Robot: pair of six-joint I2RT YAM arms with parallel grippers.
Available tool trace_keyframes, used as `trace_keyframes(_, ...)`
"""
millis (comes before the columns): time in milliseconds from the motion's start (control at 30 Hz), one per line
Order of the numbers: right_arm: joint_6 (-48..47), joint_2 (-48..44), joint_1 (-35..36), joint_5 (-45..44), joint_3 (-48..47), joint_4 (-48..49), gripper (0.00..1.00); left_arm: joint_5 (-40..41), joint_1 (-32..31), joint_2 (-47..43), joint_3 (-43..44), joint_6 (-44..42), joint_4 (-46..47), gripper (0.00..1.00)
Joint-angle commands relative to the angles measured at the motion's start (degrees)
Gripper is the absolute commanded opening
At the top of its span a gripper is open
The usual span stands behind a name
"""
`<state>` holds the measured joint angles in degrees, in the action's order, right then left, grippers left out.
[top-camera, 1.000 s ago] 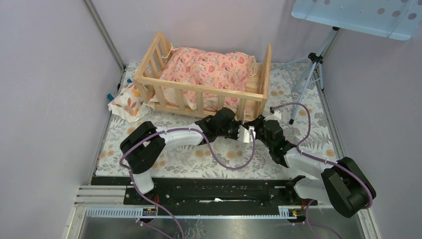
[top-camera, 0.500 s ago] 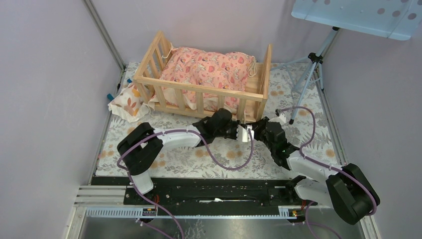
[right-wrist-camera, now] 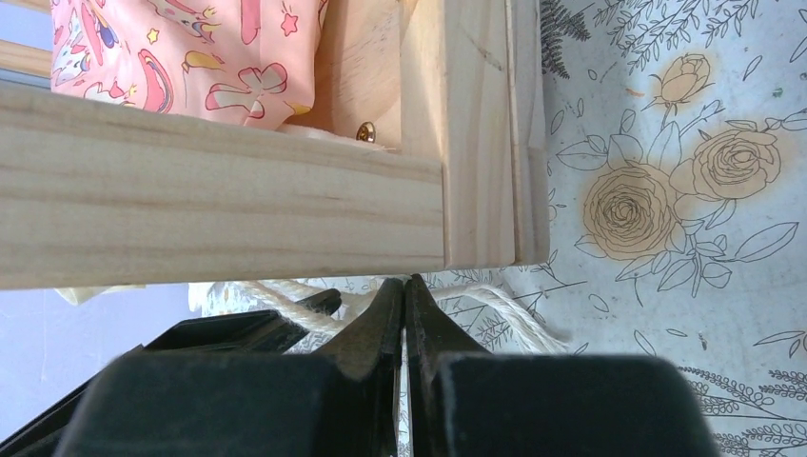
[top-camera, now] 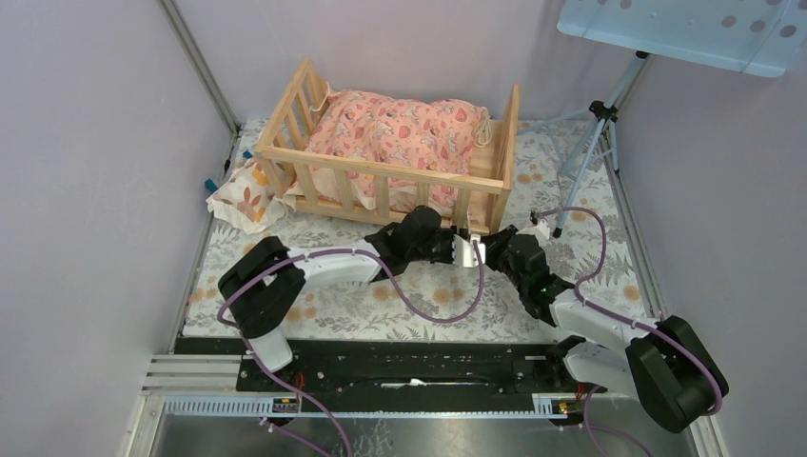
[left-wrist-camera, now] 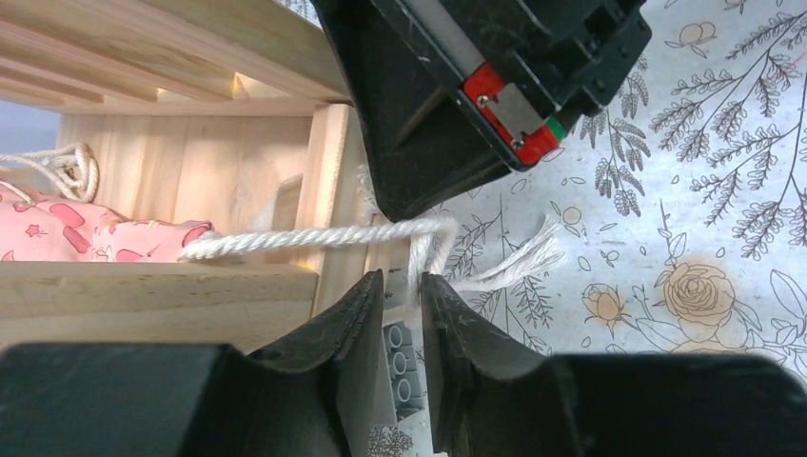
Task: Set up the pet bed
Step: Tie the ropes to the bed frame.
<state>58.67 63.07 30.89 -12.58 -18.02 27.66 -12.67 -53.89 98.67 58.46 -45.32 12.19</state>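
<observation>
- Two grippers meet nose to nose at the near right corner of the pet bed (top-camera: pixel 381 168). On the left gripper (left-wrist-camera: pixel 404 283) the jaws stand a little apart, and one strand of white cord (left-wrist-camera: pixel 305 236) drops loosely into the gap.
- Over on the right gripper (right-wrist-camera: pixel 406 284) it's the opposite: the fingertips are pressed flat together, with that same cord caught at the very tips.
- In the left wrist view the cord comes out level from inside the pet bed and passes under the right gripper's black nose. It then bends sharply down into the left jaws, and its frayed end splays out in the air above the mat (top-camera: pixel 352 305).
- Right behind both tools is the pet bed itself, a pale wooden frame with slatted rails. Its corner post and front rail fill the upper part of the right wrist view, and a small brass screw (right-wrist-camera: pixel 364 131) shows on the inside.
- From above, the pet bed sits on the far half of the flowered mat, close to the back wall, with its long slatted side toward the arms.
- Inside the frame lies a pink patterned cushion (top-camera: pixel 400 129), puffed up above the rails.
- Outside it, a small cream pillow (top-camera: pixel 240 198) with orange leaves lies on the mat, tucked against the left end of the pet bed.
- Off to the right, a tripod (top-camera: pixel 598 124) stands at the mat's far right edge, with a light blue panel (top-camera: pixel 685 33) above it.
</observation>
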Motion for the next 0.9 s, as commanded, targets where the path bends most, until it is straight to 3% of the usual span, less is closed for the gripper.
trace_keyframes(0, 1.5, -0.74, -0.48, -1.25, 0.27, 0.02, 0.0, -0.87, 0.29, -3.4, -0.57, 2.33, 4.4, 0.29)
trace_keyframes(533, 7.86, -5.51, -0.48, -7.08, 2.75, -7.7, 0.0, -3.99, 0.33, -10.67, -6.2, 9.39, 6.67, 0.39)
trace_keyframes(733, 8.93, -5.53, -0.53, -8.25, 2.65, -10.43, 0.0, -2.18, 0.19, -12.48, -14.67, 16.79, 16.17, 0.56)
trace_keyframes(867, 9.64, -5.05, -0.48, -8.05, 3.09, -11.29, 0.0, -0.09, 0.19, -9.85, -15.38, 17.47, 19.01, 0.64)
